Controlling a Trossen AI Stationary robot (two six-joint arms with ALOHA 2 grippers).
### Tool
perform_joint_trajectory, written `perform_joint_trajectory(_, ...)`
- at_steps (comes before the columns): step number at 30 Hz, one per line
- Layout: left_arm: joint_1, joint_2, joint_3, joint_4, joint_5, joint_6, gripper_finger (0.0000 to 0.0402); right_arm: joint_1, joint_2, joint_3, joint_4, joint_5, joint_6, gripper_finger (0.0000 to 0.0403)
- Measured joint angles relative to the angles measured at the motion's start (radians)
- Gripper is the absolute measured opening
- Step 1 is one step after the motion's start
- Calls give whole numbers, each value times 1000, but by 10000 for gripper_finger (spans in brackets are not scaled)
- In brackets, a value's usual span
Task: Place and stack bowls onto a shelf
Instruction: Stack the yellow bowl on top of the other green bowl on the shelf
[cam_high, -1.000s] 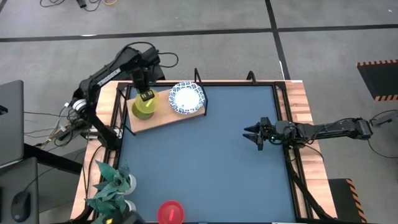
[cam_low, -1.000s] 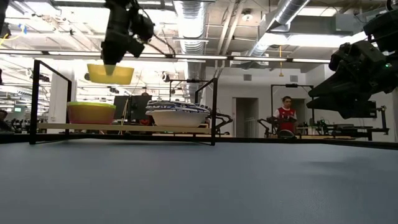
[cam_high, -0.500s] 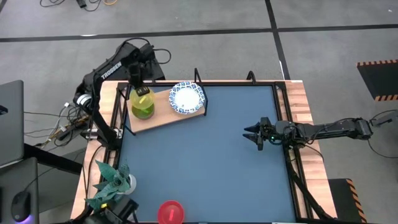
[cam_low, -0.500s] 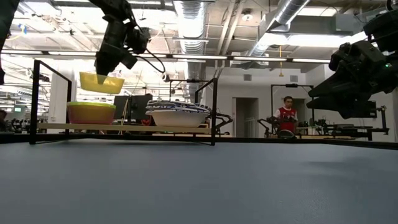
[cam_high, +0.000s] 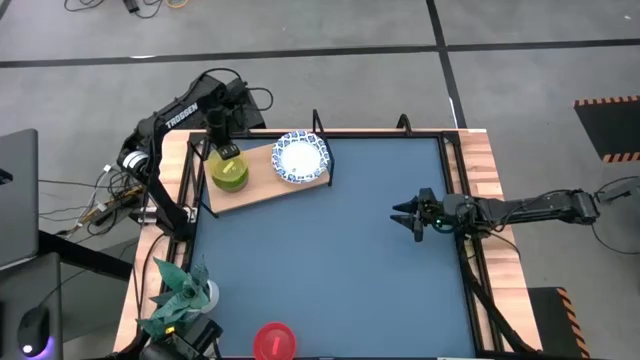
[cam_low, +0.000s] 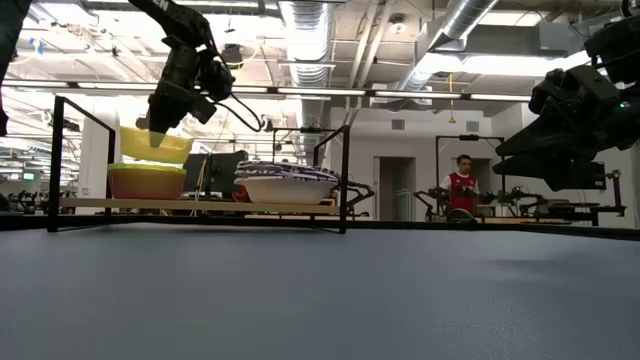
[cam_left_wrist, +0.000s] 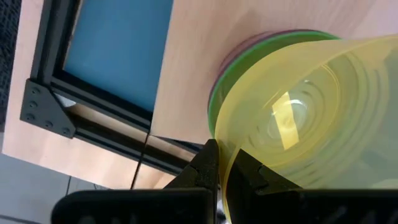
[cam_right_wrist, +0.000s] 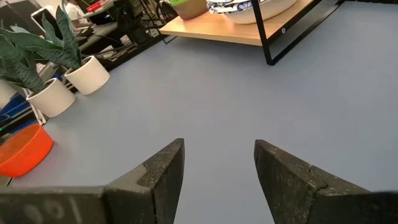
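The left tool (cam_low: 160, 118) is clamped on the rim of the yellow bowl (cam_low: 155, 146), its fingers (cam_left_wrist: 208, 168) pinched on the bowl's wall. The bowl hangs tilted just above the green bowl (cam_low: 146, 180), which sits nested in a purple bowl (cam_left_wrist: 233, 53) at the left end of the light-wood shelf (cam_high: 262, 190); whether yellow touches green cannot be told. The stack of white bowls with blue patterned rims (cam_high: 301, 157) rests at the shelf's right end. The shelf stands in the far left corner of the surface (cam_high: 330, 260). The red bowl (cam_high: 274, 341) sits at the surface's near edge, beside a potted plant (cam_high: 178, 298). The right tool (cam_high: 408, 218) hovers near the surface's right edge, fingers (cam_right_wrist: 161, 171) spread apart, holding nothing.
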Motion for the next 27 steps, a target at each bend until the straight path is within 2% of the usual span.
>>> perform_joint_trajectory(27,-1,-3,-45,83,-2,22,0,0,0,0,0,0,0,220)
